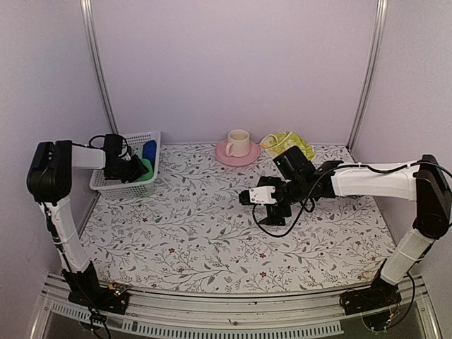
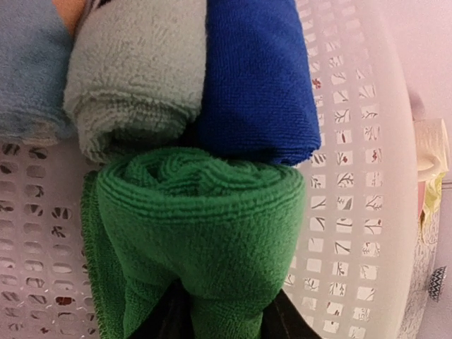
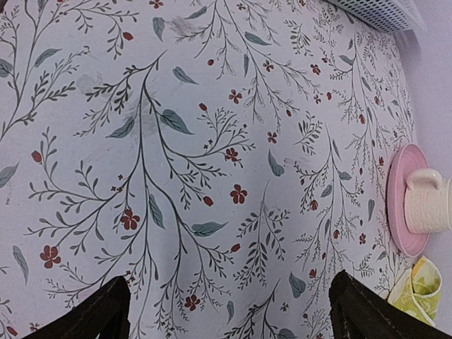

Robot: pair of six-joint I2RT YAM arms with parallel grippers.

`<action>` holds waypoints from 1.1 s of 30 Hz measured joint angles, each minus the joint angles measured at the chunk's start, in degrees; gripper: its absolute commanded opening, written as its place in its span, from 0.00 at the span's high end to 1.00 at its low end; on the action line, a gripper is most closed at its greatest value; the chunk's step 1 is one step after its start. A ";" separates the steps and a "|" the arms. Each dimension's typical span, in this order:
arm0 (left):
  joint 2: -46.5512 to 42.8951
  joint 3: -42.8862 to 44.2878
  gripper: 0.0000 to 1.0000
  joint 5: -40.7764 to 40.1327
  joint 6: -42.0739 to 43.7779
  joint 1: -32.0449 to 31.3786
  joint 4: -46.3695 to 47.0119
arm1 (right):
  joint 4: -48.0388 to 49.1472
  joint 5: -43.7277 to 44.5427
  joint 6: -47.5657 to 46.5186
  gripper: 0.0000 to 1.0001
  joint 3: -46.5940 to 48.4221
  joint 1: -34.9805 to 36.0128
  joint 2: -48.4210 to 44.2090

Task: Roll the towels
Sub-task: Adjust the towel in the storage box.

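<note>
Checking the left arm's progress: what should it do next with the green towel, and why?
Probably open the left gripper and back out: the green towel, pinched at its end, is already rolled and sits in the basket against the blue roll.

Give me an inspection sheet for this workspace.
Surface: floral-print tablecloth.
Job's things: bright green towel rolled, in white plastic basket.
Clutter: pink saucer with cream cup; pale yellow printed bag crumpled at rear; deep blue cloth roll, grey-green cloth roll, pale blue cloth roll, in basket.
Tools: left tool astride green towel, grip unclear; right tool open, empty.
Cables: black cable loop beneath right arm.
Surroundings: pale walls, metal posts.
</note>
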 measured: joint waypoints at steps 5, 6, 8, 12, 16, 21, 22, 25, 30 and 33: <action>0.76 0.13 0.49 0.31 0.68 0.02 0.59 | 0.00 0.20 -0.02 0.01 0.00 0.00 0.00; 0.57 0.09 0.48 0.26 0.72 0.00 0.57 | 0.00 0.22 -0.02 0.01 0.00 0.02 0.00; -0.35 -0.20 0.45 -0.09 0.83 0.00 0.22 | 0.00 0.28 -0.02 0.01 0.00 0.04 0.00; -3.13 -0.28 0.40 -0.48 1.09 0.00 -1.27 | 0.00 0.59 -0.02 0.01 -0.02 0.20 0.00; -5.40 0.22 0.37 -0.48 1.44 0.00 -2.47 | 0.02 0.83 -0.02 0.01 -0.02 0.37 0.00; -5.88 1.70 0.41 -1.38 2.16 0.00 -2.93 | 0.02 1.03 -0.04 0.01 -0.17 0.39 0.00; -5.88 1.88 0.43 -1.66 2.29 0.02 -3.04 | 0.04 1.03 -0.04 0.01 -0.24 0.37 0.00; -5.86 2.49 0.50 -2.19 2.71 0.22 -3.30 | 0.04 1.05 -0.04 0.01 -0.33 0.37 0.00; -3.37 5.27 0.65 -2.51 3.32 0.33 -2.29 | 0.07 1.07 -0.04 0.01 -0.33 0.37 0.02; -0.44 6.49 0.66 -2.14 3.45 0.31 -1.53 | 0.07 1.11 -0.07 0.01 -0.33 0.39 0.20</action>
